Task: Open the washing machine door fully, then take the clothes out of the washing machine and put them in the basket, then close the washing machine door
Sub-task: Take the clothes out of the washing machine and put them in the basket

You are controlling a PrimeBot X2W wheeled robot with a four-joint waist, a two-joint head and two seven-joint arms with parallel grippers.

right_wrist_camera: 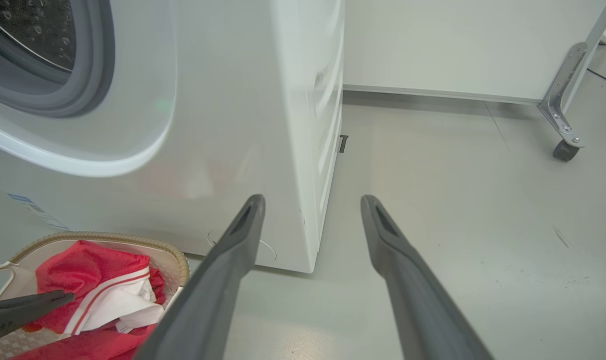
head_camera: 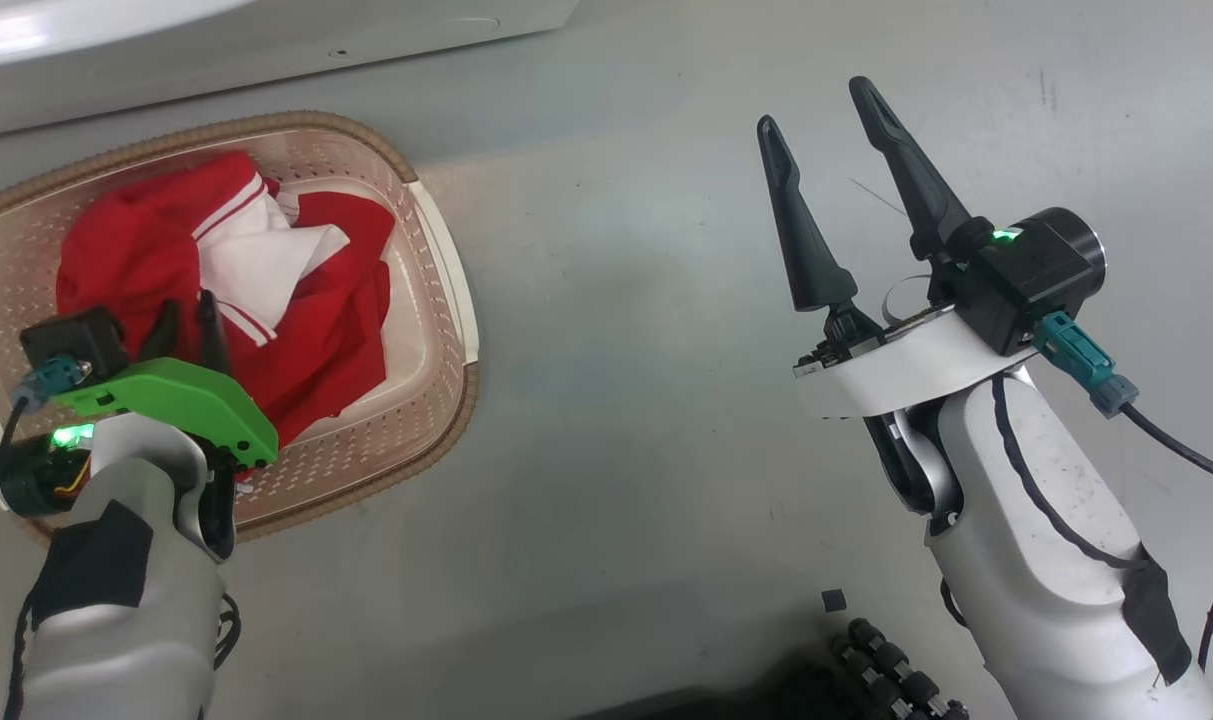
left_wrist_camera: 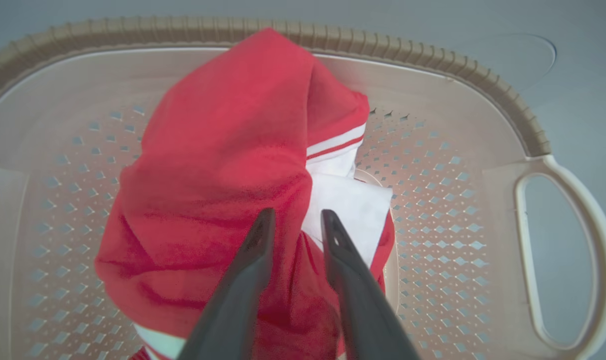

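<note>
My left gripper has its two dark fingers parted by a narrow gap, tips just over the clothes. I cannot tell whether they touch the fabric or grip any of it. My right gripper, at 2 o'clock in the head view, stands wide open with nothing between its two fingers, above bare grey floor.

I count one red heap with white stripes and one white panel, lying inside one basket at 9 o'clock in the head view. How many garments make up the heap I can't say, as the folds run together. One white handle shows at 3 o'clock in the left wrist view. The basket's near end is hidden behind my left forearm in the head view.

One washing machine stands just beyond the basket, cut off at the top edge. In the right wrist view its grey drum ring sits at 10 o'clock, only partly in frame. One castor bracket is at 2 o'clock there.
</note>
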